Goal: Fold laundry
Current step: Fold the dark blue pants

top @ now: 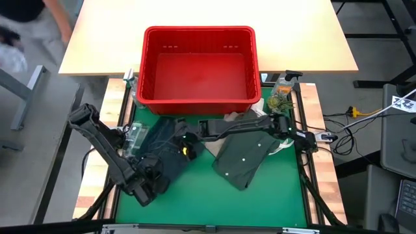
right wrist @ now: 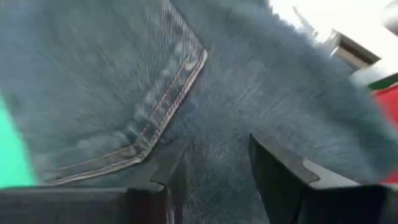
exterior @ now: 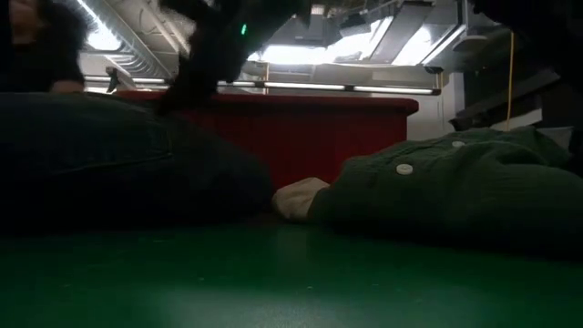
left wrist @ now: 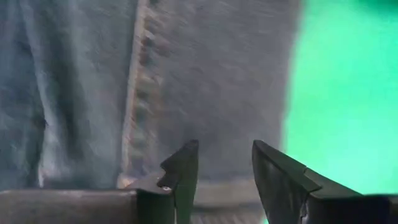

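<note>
Lying on the green mat [top: 260,201] are two pieces of laundry. One piece is the dark blue jeans [top: 170,155], sitting in a soft heap on the left half of the mat, just in front of the red basket [top: 198,65]. Orange thread is running along their seams and around a pocket. The other piece is the olive-green shirt [top: 244,159], lying spread out and a bit wrinkled on the right half, with small white buttons showing. A bit of pale cloth [exterior: 296,198] is peeking out between the two. The left gripper [left wrist: 225,163] is sitting right above the jeans near their edge, where the denim is meeting the mat; its two fingers are standing apart with nothing between them. The right gripper [right wrist: 214,163] is reaching across over the jeans by the pocket, and its fingers are also standing apart, not pinching any cloth that can be seen. The front part of the mat is lying bare, so there is open room there. The basket is taking up the back edge. One clear bottle [top: 283,88] is standing beside the basket at the back right corner.
</note>
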Available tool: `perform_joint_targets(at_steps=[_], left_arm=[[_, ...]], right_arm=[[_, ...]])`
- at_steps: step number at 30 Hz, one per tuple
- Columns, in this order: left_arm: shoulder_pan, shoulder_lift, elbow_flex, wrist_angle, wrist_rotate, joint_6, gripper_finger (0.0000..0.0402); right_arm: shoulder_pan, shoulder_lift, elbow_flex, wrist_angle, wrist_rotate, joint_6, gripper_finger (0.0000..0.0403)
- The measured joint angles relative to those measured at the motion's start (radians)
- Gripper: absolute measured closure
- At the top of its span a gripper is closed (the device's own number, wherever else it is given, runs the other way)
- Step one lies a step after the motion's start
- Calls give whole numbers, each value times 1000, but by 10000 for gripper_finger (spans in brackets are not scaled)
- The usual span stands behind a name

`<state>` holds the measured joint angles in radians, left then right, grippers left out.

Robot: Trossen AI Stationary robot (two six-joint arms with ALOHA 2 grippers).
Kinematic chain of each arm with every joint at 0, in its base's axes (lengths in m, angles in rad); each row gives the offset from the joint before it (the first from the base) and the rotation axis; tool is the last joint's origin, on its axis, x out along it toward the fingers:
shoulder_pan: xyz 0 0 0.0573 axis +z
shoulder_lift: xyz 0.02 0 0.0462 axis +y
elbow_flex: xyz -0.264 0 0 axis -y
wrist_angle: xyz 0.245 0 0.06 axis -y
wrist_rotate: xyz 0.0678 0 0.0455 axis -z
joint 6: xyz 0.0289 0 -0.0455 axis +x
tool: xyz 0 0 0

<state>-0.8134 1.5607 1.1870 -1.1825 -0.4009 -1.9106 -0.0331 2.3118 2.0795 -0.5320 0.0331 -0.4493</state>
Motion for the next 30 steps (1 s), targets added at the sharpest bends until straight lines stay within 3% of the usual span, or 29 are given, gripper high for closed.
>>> perform_joint_targets(at_steps=[10,17,22,30], left_arm=[[105,37,-197,-20,-5,-11,303],[153,34,-350,89,-11,-24,333],[168,37,-331,102,-1,14,345],[139,39,-186,115,44,181,357]], right_arm=[[-67,128,0,34,10,65,239],[-111,143,2,-17,-38,180,240],[-109,143,4,-93,-114,196,240],[-44,135,2,-283,-218,194,240]])
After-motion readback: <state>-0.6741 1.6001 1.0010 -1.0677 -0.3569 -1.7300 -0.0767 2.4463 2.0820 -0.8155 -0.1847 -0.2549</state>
